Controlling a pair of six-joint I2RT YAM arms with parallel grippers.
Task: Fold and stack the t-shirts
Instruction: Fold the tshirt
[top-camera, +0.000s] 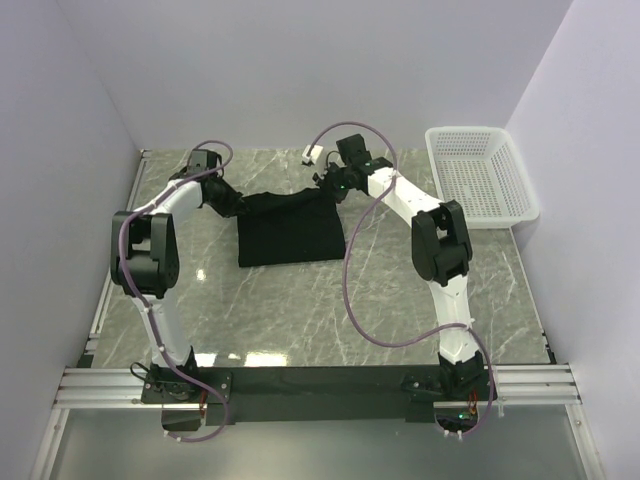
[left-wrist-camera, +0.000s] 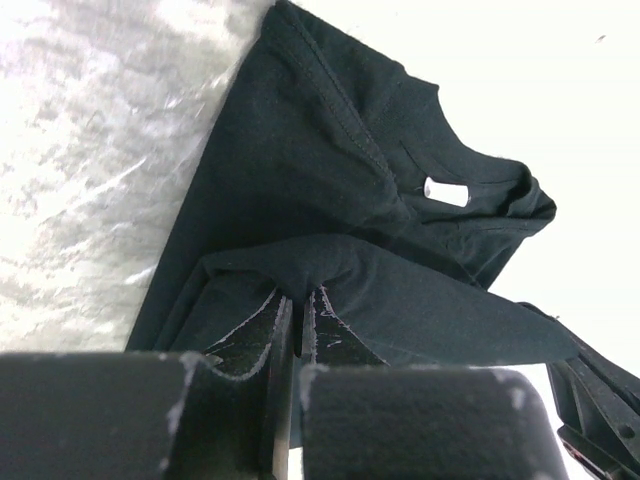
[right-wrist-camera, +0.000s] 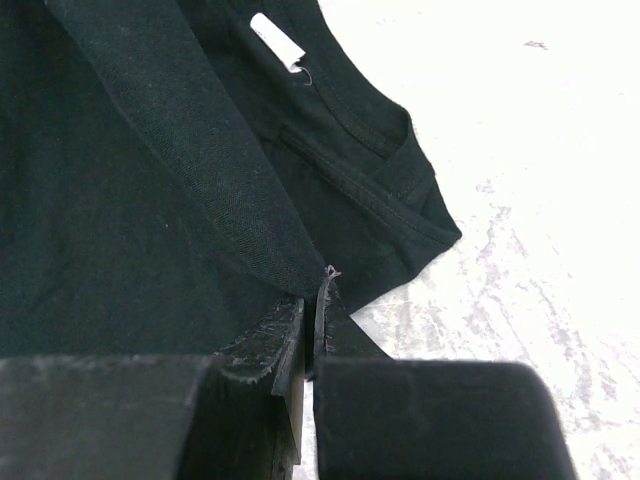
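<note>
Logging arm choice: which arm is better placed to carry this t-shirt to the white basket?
Probably right: the right gripper is shut on the black t-shirt, and the white basket sits on its side. The left gripper also grips, but farther off.

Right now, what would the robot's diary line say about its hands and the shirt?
left gripper: shut on t-shirt | right gripper: shut on t-shirt | t-shirt: far edge pinched, rest on table | basket: far right
</note>
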